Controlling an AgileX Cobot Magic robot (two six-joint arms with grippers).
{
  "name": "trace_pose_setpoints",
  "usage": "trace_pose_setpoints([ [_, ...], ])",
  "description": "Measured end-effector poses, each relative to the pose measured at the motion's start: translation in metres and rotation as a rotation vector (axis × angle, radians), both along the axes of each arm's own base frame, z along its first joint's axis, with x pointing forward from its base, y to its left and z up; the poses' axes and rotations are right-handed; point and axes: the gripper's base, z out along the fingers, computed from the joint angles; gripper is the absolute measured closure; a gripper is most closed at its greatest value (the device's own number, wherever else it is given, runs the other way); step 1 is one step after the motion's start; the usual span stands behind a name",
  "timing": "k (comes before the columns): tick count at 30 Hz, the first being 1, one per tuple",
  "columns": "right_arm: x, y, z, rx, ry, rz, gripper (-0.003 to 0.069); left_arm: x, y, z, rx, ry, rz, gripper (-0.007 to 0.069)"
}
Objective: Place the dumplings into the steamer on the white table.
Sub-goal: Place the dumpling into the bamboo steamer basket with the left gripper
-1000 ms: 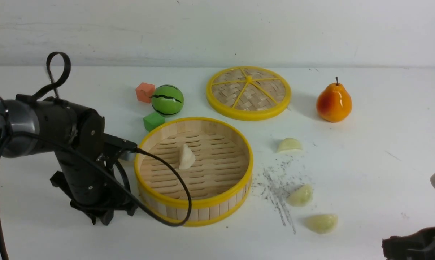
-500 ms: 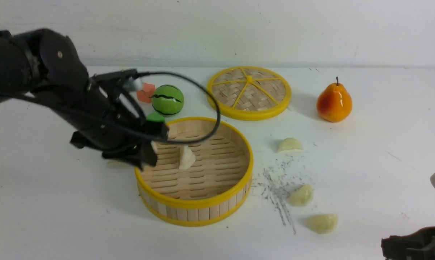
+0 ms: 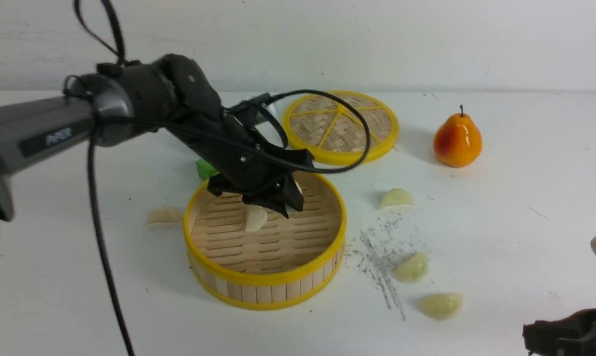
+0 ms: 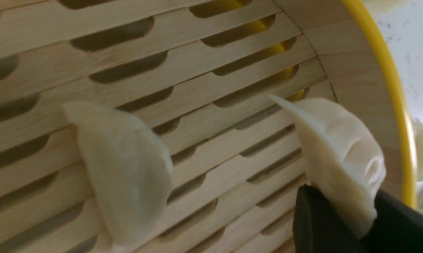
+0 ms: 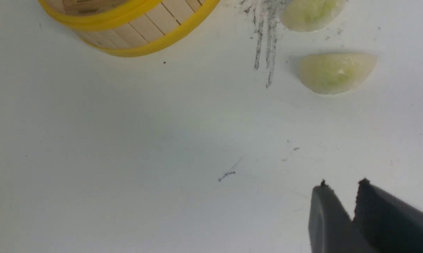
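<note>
Left hand (image 3: 284, 203): clenched on a cream dumpling (image 4: 341, 158), hovering over the far half of the steamer (image 3: 270, 281); black fingers (image 4: 316, 221) pinching one end of the dumpling, other end pointing away from the hand.
Held dumpling: over the slatted floor, close to the steamer's wall; contact with the floor impossible to tell.
Second cream dumpling (image 3: 255, 218): lying on the steamer floor, just left of the left hand and nearer, apart from the held one.
Third cream dumpling (image 3: 164, 216): on the surface (image 3: 525, 222), outside the steamer, just beside its left wall.
Green dumplings: three on the surface right of the steamer; one (image 3: 396, 198) farthest back, one (image 3: 412, 267) beside the grey scuff marks (image 3: 379, 262), one (image 3: 440, 305) nearest.
Right hand (image 5: 343, 183): well above bare surface at the near right, well apart from the steamer; released, tips a narrow gap apart, nothing between them.
Lid (image 3: 341, 127): flat on the surface beyond the steamer.
Pear (image 3: 457, 141): upright, right of the lid.
Green cube (image 3: 206, 169): beside the steamer's far left rim, partly hidden by the left arm (image 3: 45, 133).
</note>
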Motion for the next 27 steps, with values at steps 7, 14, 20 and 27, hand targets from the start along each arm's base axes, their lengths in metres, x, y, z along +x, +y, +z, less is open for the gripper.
trace_pose_setpoints([
  [7, 0.000, 0.000, 0.000, -0.001, -0.001, 0.000, 0.0526, 0.008, -0.012, -0.030, 0.099, -0.022, -0.051, 0.0496],
  [14, 0.000, 0.000, 0.000, -0.005, -0.003, 0.003, 0.0526, 0.010, -0.011, -0.028, 0.110, -0.033, -0.035, 0.0307],
  [20, 0.000, 0.000, 0.000, -0.007, -0.004, 0.005, 0.0526, 0.008, -0.012, -0.005, 0.103, 0.027, -0.008, 0.0136],
  [27, 0.000, 0.000, 0.000, -0.007, -0.004, 0.005, 0.0527, 0.006, 0.003, 0.079, 0.234, -0.143, -0.049, 0.0153],
])
